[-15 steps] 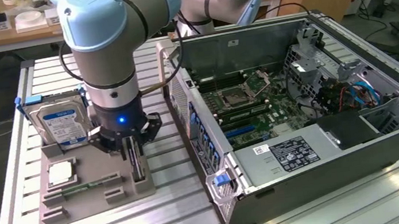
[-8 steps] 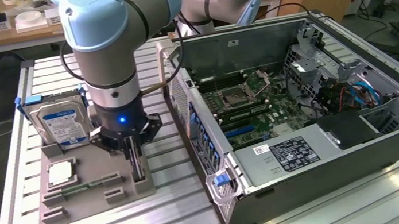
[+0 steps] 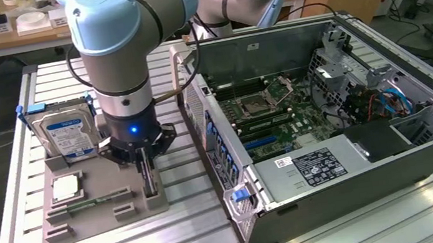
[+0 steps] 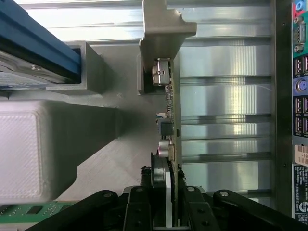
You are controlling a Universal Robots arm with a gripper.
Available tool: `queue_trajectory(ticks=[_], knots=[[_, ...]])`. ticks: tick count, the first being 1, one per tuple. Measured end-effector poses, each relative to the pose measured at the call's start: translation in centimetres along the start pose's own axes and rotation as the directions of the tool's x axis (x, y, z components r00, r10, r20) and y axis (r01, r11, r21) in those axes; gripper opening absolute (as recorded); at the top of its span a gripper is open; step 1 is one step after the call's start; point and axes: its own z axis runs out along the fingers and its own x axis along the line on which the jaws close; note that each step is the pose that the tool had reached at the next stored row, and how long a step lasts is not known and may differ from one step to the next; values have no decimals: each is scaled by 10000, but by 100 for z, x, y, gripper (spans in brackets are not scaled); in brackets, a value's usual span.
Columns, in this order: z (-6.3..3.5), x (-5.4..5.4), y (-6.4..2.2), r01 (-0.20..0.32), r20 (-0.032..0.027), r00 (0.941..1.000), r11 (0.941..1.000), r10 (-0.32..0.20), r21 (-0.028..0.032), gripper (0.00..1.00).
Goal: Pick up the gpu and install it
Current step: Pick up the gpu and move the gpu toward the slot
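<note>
The gpu [image 3: 151, 181] is a thin dark card standing on edge in a slot of the grey fixture tray [image 3: 104, 221], to the exterior view's left of the computer case. My gripper [image 3: 146, 168] points straight down over it, with one jaw on each side of the card. In the wrist view the gpu [image 4: 174, 110] runs edge-on away from the gripper [image 4: 167, 177]. The dark fingers [image 4: 156, 179] flank its near end closely, and are closed on the card. The card rests in the tray, not lifted.
A silver hard drive [image 3: 67, 132] stands upright in the same tray, with a square chip [image 3: 66, 188] and a green memory stick [image 3: 85, 205] in front of it. The open computer case [image 3: 325, 113] lies on the slatted metal table, its motherboard and blue slot [image 3: 274, 140] exposed.
</note>
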Motion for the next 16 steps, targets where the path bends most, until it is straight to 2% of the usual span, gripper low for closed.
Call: queue_trajectory(ticks=[12, 16], knots=[[-5, -3, 1, -5, 0, 10000, 10000, 5, -5, 28], [-96, -2, 4, -6, -25, 10000, 10000, 6, -26, 28]])
